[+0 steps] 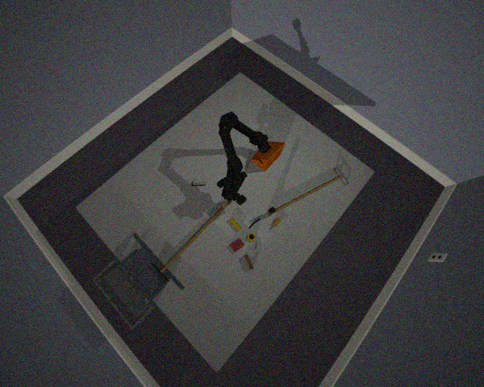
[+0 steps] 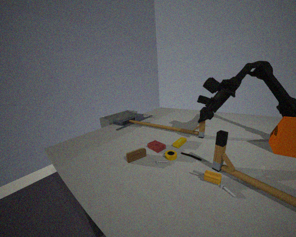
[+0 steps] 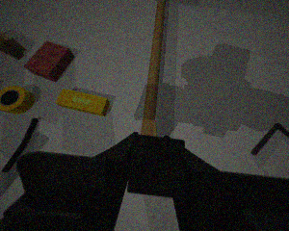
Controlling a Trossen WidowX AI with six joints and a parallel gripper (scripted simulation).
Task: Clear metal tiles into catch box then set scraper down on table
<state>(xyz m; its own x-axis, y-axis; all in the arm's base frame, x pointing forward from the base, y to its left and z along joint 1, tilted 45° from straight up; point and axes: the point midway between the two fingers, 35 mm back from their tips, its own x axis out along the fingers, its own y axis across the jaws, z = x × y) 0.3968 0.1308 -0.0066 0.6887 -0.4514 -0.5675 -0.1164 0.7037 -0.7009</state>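
My gripper [image 1: 230,198] [image 2: 202,120] [image 3: 150,138] is shut on the upright wooden grip of the long scraper [image 1: 196,235] [image 2: 163,126] [image 3: 155,72], at its near end. The foot of that grip is close to the table top. The handle runs away to the steel bench plate [image 1: 145,266], where its far end lies over the plate's near part. The catch box [image 1: 113,303] [image 2: 106,121] adjoins the plate's far end. The scraper blade is dim, and I cannot make out separate metal tiles or tell whether any lie on the plate or in the box.
A second long-handled tool [image 1: 306,194] [image 2: 268,187] lies on the other side. Between are a yellow block [image 1: 235,223] [image 2: 179,142] [image 3: 83,102], a red block [image 1: 235,244] [image 2: 156,145] [image 3: 49,60], a tape roll and a brown block [image 1: 247,261] [image 2: 136,155]. A dark bar crosses the plate's near end.
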